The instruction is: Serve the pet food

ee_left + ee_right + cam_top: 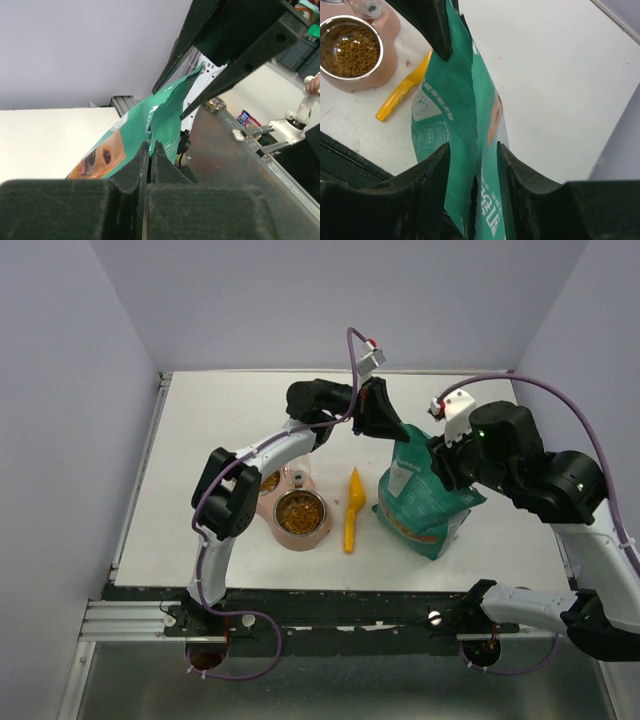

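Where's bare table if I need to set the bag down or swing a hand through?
Best bare patch: table left of the pink feeder, out to the left edge. The far-left corner by the back wall is also bare. Crowded mid-table: feeder, yellow scoop and bag sit close, left gripper holding the bag and right gripper closing on it.

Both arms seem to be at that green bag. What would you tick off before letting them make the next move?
1. The left gripper has a firm pinch on the bag: ok, shut on its torn top edge.
2. The right gripper has the bag's side: not yet, the bag sits loose between its fingers.
3. The bowl is in reach of the bag: ok, it holds some kibble.
4. The scoop is out of the way: ok, flat on the table between bowl and bag.
5. The bag mouth is open wide enough: cannot tell.
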